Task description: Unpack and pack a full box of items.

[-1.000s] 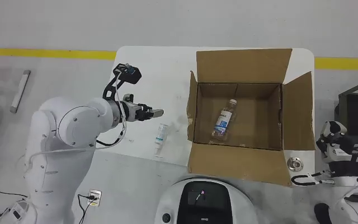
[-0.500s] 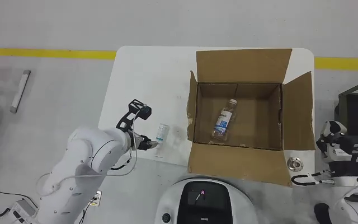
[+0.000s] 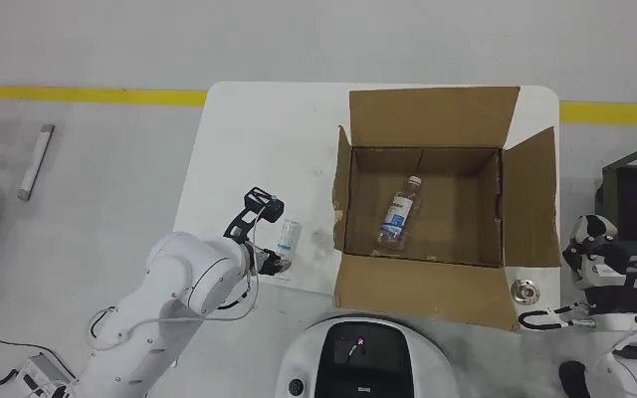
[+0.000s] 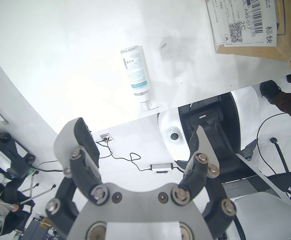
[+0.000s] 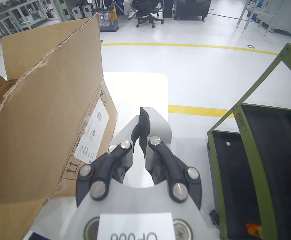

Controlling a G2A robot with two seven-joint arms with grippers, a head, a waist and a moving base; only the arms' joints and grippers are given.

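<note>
While a clear bottle (image 3: 398, 212) lies inside the box (image 3: 428, 117) right of centre, a small bottle (image 3: 288, 237) lies on the counter (image 3: 259, 139) lower left, just beyond the wide-open, empty left fingers (image 4: 87, 141); the right fingers (image 5: 144, 123) are closed, empty. With one item in and one out, the task looks about halfway.

Two bottles: boxed bottle (image 3: 398, 212), loose bottle (image 3: 288, 239). One cardboard box (image 3: 428, 119). One desk (image 3: 269, 139). Two tools: left tool (image 4: 138, 126), right tool (image 5: 141, 118).

Smooth pale grey floor (image 3: 100, 40) all round, crossed in the top view's upper part by a straight yellow painted stripe (image 3: 100, 96); short grey bar (image 3: 35, 161) at left. Olive-green metal cart (image 5: 263, 108); black wheeled office chair (image 5: 147, 9) far off.
</note>
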